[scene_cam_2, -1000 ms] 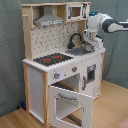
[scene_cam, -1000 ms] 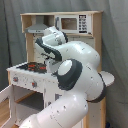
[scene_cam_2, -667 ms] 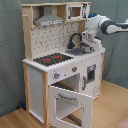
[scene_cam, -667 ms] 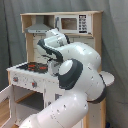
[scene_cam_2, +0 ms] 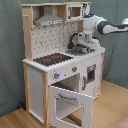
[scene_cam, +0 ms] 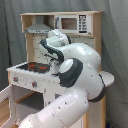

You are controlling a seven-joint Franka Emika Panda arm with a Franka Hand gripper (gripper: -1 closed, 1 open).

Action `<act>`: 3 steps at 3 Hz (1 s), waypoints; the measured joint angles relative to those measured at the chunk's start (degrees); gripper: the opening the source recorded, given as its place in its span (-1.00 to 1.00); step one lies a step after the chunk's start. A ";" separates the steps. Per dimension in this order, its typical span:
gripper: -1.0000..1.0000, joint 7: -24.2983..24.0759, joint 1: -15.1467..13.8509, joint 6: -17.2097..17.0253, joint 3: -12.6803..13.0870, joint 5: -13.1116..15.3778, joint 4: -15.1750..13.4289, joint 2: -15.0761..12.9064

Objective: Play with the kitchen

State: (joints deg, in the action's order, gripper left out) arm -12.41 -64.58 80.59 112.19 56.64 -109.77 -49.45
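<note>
We see the kitchen [scene_cam_2: 60,65] standing on a wooden floor [scene_cam_2: 112,107] in front of a grey curtain [scene_cam_2: 10,50], and in the second exterior view it fills the middle of the picture. Its grey hood [scene_cam_2: 49,20] sits above the pegboard back [scene_cam_2: 52,40], with a microwave [scene_cam_2: 75,10] in the upper shelf toward the second exterior view's right. The red-ringed stove [scene_cam_2: 52,59] lies on the counter, and below it the oven door [scene_cam_2: 70,107] hangs open, tilted outward. The arm [scene_cam_2: 102,26] reaches in from the second exterior view's right, and its gripper [scene_cam_2: 81,48] hangs over the sink [scene_cam_2: 79,52] just beside the black faucet [scene_cam_2: 74,40]. We cannot tell whether its fingers are apart or together. In the first exterior view the arm's white body [scene_cam: 75,80] covers most of the counter, leaving the stove [scene_cam: 35,65] and hood [scene_cam: 39,29] visible.
</note>
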 joint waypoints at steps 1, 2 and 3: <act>-1.00 1.84 4.03 0.25 -3.43 0.17 2.86 0.00; -1.00 3.59 7.99 0.25 -6.25 0.35 6.33 0.00; -1.00 5.86 11.62 0.24 -8.57 0.38 10.05 0.00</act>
State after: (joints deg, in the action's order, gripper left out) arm -6.55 -52.97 80.83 103.62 57.02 -99.72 -49.45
